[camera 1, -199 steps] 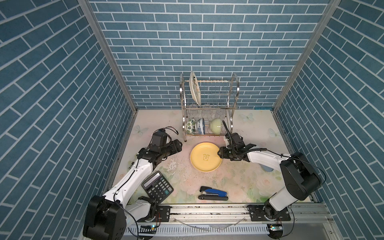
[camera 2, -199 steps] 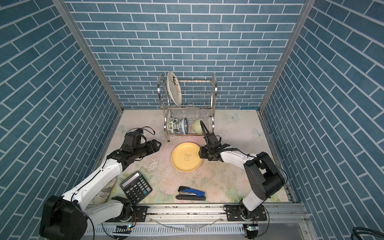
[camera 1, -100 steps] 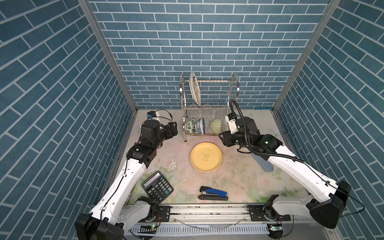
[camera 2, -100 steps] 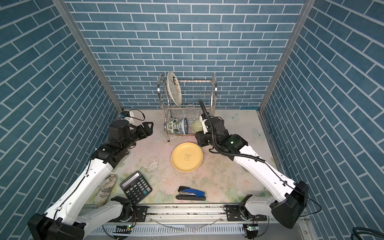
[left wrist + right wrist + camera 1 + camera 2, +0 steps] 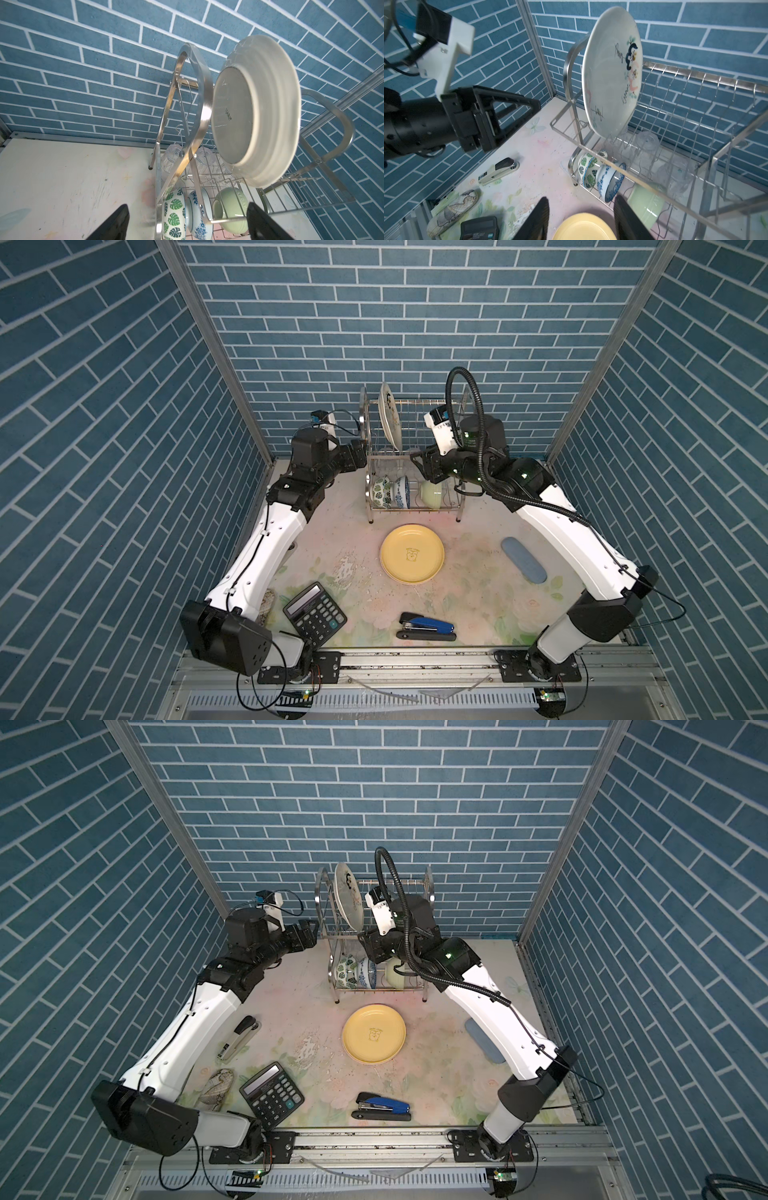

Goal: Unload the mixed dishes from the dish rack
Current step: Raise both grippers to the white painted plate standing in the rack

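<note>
L pincer (image 5: pixel 359 452) & R pincer (image 5: pixel 422 464): both spread, empty. Plate (image 5: pixel 390 416) stands on edge in rack (image 5: pixel 417 399) top tier, btwn them, ahead & a bit above each. Looks glazed ceramic, so likely stiff, slick, chips easy. You'd best pinch its top rim. Arched frame (image 5: pixel 206 97) crowds L side; free room's overhead.

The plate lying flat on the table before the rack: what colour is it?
The plate is yellow, with a small central motif; clearest in a top view.

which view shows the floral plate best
Right wrist: the floral plate is large, painted face toward the camera, standing in the dish rack. Left wrist shows only its plain back; both top views show it small, nearly edge-on.
</note>
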Action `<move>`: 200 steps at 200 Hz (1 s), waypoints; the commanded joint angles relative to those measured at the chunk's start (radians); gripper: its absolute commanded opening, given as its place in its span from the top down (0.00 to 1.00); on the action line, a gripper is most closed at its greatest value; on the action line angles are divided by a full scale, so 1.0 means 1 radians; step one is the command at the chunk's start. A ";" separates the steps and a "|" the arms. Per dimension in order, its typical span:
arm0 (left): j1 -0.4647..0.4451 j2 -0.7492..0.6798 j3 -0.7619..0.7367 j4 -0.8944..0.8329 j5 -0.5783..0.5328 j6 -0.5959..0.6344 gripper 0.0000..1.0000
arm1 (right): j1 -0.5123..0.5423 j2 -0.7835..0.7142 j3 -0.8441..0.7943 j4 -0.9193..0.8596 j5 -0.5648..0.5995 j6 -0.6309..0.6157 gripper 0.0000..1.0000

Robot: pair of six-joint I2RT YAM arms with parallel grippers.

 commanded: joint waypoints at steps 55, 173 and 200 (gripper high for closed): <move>0.013 0.154 0.165 -0.009 0.033 0.065 0.19 | -0.066 0.278 0.368 -0.060 -0.110 -0.069 0.48; 0.013 0.266 0.231 0.031 0.025 0.084 0.60 | -0.096 0.452 0.505 0.091 -0.195 -0.023 0.48; 0.013 0.269 0.230 0.046 0.026 0.086 0.69 | -0.095 0.470 0.507 0.131 -0.197 -0.023 0.47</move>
